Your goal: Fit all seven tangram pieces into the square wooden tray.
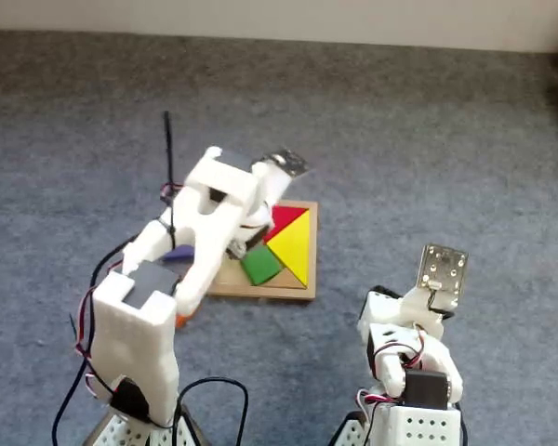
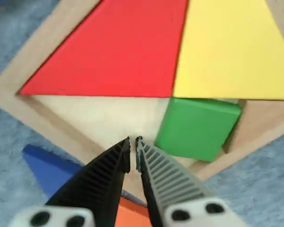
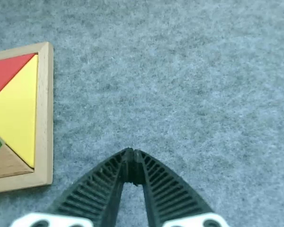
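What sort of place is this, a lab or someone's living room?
Likely a hobby or research setup, not a factory: grey carpet as the work surface, a small white left arm and right arm, and a wooden tray of coloured puzzle pieces.

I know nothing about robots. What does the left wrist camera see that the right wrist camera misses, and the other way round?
Left wrist camera, not the right: a blue piece and an orange piece lying on the carpet outside the tray, and the left claw pointing at the tray's bare floor beside the green square.

Right wrist camera, not the left: the right claw over a wide stretch of bare carpet beside the tray.

Both: the wooden tray, the red triangle, the yellow triangle and some of the green square.
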Controlling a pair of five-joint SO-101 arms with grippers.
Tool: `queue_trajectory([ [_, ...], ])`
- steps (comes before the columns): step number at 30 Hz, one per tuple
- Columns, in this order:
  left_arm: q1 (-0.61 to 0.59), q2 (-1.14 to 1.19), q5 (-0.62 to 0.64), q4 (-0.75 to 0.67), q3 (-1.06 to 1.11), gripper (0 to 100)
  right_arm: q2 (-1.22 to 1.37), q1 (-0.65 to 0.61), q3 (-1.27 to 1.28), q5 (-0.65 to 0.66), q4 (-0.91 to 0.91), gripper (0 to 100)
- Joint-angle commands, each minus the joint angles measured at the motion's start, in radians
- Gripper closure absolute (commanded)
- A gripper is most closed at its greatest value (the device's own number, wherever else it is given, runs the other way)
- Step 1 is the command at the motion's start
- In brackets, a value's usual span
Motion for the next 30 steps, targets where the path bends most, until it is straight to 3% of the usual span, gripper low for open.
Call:
queue_trajectory([
  [1,0.076,-0.002,0.005,-0.011,-0.007,96,-0.005,0.013,0.143,0.009,-0.025,99.3],
  [10,0.099,-0.025,0.086,0.005,-0.033,96,-0.005,0.013,0.143,0.009,-0.025,99.3],
  [22,-0.064,-0.312,0.081,0.138,-0.068,96,-0.005,0.013,0.143,0.009,-0.025,99.3],
  [27,-0.173,-0.331,-0.061,0.141,-0.016,95,-0.005,0.013,0.143,0.009,-0.025,99.3],
  [30,-0.214,-0.331,-0.075,0.14,0.035,95,-0.005,0.013,0.143,0.009,-0.025,99.3],
])
